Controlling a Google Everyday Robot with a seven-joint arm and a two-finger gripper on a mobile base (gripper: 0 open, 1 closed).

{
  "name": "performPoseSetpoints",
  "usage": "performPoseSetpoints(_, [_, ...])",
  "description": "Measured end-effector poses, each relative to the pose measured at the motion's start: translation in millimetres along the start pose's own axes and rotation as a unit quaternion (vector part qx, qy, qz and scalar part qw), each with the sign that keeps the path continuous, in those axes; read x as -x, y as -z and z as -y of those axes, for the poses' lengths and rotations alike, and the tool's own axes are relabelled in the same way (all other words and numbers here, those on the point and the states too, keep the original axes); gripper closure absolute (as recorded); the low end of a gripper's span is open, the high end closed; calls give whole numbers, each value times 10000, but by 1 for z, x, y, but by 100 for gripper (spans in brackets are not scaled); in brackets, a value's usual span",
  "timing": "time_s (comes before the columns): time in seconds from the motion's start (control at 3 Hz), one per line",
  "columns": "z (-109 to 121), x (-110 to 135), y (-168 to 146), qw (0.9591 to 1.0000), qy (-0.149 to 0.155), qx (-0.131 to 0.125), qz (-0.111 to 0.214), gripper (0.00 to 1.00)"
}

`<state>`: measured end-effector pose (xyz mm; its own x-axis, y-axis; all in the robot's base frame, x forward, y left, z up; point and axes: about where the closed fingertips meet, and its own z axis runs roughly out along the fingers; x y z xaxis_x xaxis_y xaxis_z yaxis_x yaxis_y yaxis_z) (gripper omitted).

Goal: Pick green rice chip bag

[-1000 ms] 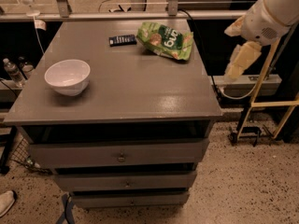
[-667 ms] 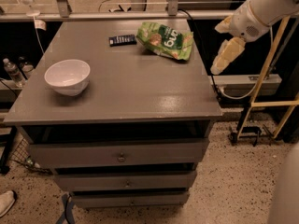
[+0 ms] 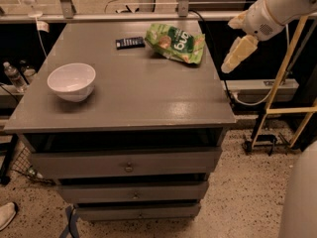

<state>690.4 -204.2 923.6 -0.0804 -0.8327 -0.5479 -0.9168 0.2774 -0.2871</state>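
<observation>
The green rice chip bag (image 3: 175, 43) lies crinkled on the grey cabinet top (image 3: 138, 98) at the far right, its dark-green panel with white lettering facing up. My gripper (image 3: 233, 61) hangs from the white arm (image 3: 277, 6) just off the cabinet's right edge. It is to the right of the bag, a little nearer to me, and apart from it. It holds nothing that I can see.
A white bowl (image 3: 72, 81) stands at the left of the cabinet top. A small flat dark packet (image 3: 130, 42) lies left of the bag. Drawers (image 3: 126, 166) face me below. A yellow frame (image 3: 285, 93) and cables stand at the right, bottles (image 3: 15, 76) at the left.
The arm and gripper have moved left, from beyond the cabinet's right side to close by its right edge. The bag, packet and bowl have not moved.
</observation>
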Motion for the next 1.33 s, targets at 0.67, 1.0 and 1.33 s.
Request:
performPoseSetpoints(0.67, [62, 16, -63, 9972, -223, -639, 320, 0])
performPoseSetpoints(1.0, [80, 28, -84, 9933, -415, -1007, 376, 0])
performPoseSetpoints(1.33, [90, 38, -117, 9902, -669, -1110, 512, 0])
